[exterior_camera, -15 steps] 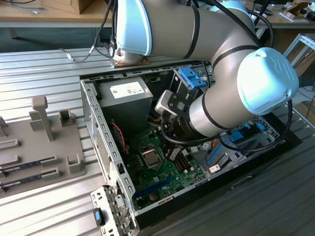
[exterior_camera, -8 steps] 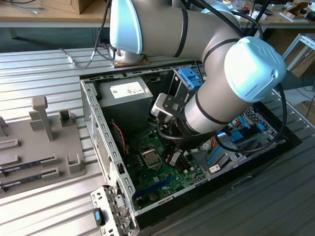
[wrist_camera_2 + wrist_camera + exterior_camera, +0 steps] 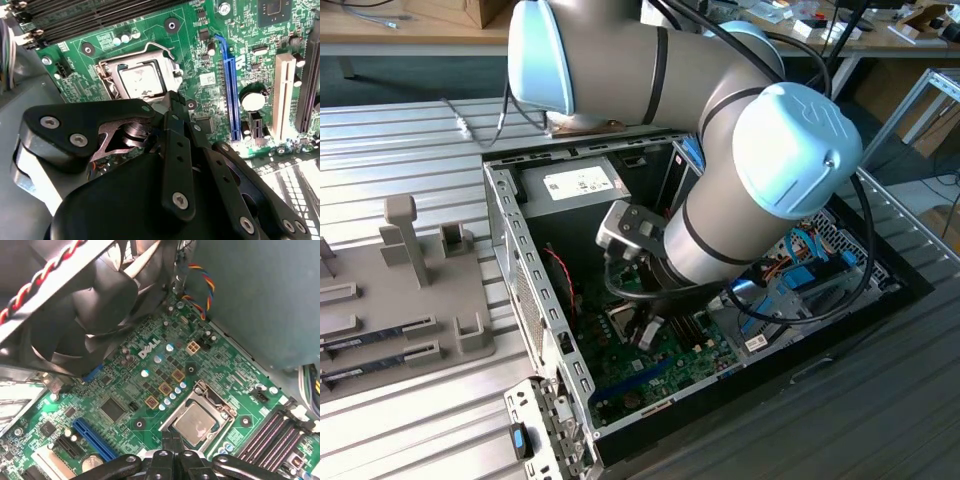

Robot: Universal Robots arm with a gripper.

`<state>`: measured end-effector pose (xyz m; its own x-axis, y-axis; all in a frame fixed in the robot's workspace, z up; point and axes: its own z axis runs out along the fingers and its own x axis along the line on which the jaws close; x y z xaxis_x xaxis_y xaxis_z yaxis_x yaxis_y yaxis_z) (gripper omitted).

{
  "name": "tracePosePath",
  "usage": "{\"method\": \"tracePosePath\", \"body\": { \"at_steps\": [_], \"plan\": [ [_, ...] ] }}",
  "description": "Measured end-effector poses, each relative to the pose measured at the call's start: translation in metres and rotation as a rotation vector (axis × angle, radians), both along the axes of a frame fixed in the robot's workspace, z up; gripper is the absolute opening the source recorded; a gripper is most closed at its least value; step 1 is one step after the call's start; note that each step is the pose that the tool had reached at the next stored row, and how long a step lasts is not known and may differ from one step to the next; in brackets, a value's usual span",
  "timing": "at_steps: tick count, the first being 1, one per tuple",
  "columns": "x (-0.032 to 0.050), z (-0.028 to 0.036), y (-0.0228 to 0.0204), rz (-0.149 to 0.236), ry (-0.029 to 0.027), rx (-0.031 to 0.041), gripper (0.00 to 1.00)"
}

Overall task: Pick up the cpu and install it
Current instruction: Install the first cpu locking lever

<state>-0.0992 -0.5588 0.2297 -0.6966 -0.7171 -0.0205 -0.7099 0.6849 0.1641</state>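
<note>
I see the cpu (image 3: 196, 422) lying flat in its socket on the green board (image 3: 222, 365), near the board edge that carries the memory slots (image 3: 272, 437). My tool (image 3: 172, 98) hangs just over the socket rim with its fingers pressed together, holding nothing. The cpu is just ahead of the tips, and the blue slot (image 3: 231, 90) and the fan (image 3: 75, 330) stand aside, blocking nothing.

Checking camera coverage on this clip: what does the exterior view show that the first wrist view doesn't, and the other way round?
Exterior view: the arm bent over the open case, and a grey tray on the exterior view's left.
First wrist view: the cpu lying in its socket, the fan and coloured wires.
Both: the green board with the gripper just above it, shut beside the cpu.
</note>
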Motion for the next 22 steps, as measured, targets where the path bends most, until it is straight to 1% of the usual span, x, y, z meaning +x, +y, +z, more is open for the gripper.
{"method": "tracePosePath", "body": {
  "at_steps": [1, 3, 8, 9, 11, 12, 13, 15, 17, 20, 22],
  "plan": [
    [-0.0004, -0.0021, -0.0002, 0.001, 0.0, -0.0009, 0.11],
    [-0.0005, -0.0043, -0.0005, 0.002, -0.0001, -0.0033, 0.11],
    [-0.0006, -0.008, -0.005, 0.005, -0.0001, -0.0179, 0.11],
    [-0.0006, -0.0089, -0.0051, 0.006, -0.0001, -0.0202, 0.11],
    [-0.0003, -0.0131, -0.0051, 0.008, 0.0, -0.0269, 0.11],
    [-0.0002, -0.0154, -0.0052, 0.01, 0.0, -0.0316, 0.11],
    [-0.0001, -0.0169, -0.0052, 0.011, 0.0001, -0.0342, 0.11],
    [0.0001, -0.0191, -0.0053, 0.013, 0.0, -0.0368, 0.11],
    [0.0004, -0.0223, -0.0054, 0.017, 0.0, -0.0424, 0.11],
    [0.0003, -0.0253, -0.0054, 0.022, -0.0001, -0.046, 0.11],
    [0.0003, -0.0263, -0.0055, 0.027, -0.0001, -0.0466, 0.11]
  ]
}}
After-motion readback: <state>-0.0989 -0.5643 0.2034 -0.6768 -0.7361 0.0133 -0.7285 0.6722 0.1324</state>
